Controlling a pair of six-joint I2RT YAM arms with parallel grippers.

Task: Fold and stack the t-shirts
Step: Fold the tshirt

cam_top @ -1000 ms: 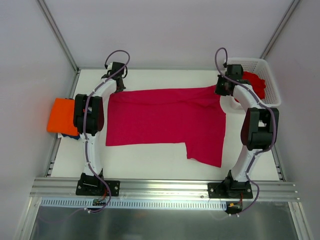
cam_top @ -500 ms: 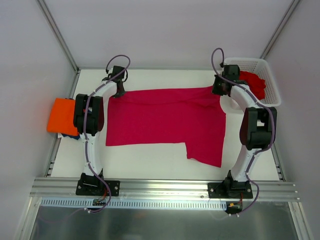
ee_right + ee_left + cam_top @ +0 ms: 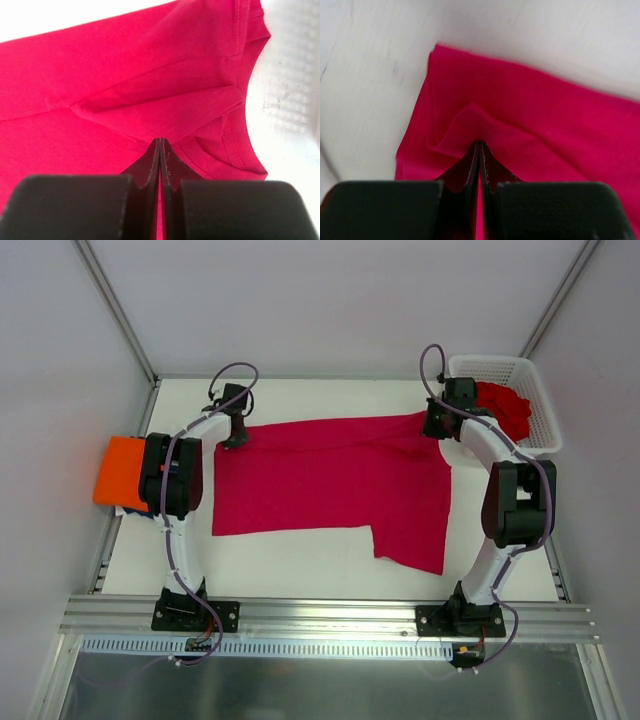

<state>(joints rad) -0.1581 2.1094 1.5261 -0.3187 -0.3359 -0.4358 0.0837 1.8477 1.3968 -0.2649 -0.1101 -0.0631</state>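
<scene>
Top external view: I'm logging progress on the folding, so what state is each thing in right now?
crimson-pink t-shirt: spread out flat, far corners pinched up.
left claw: shut on the crimson-pink t-shirt.
right claw: shut on the crimson-pink t-shirt.
orange t-shirt: folded, set aside at the left.
red t-shirt: crumpled in the basket.
basket: upright, holding the red t-shirt.

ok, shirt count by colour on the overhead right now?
crimson-pink t-shirt: 1
red t-shirt: 1
orange t-shirt: 1
Total visible: 3
</scene>
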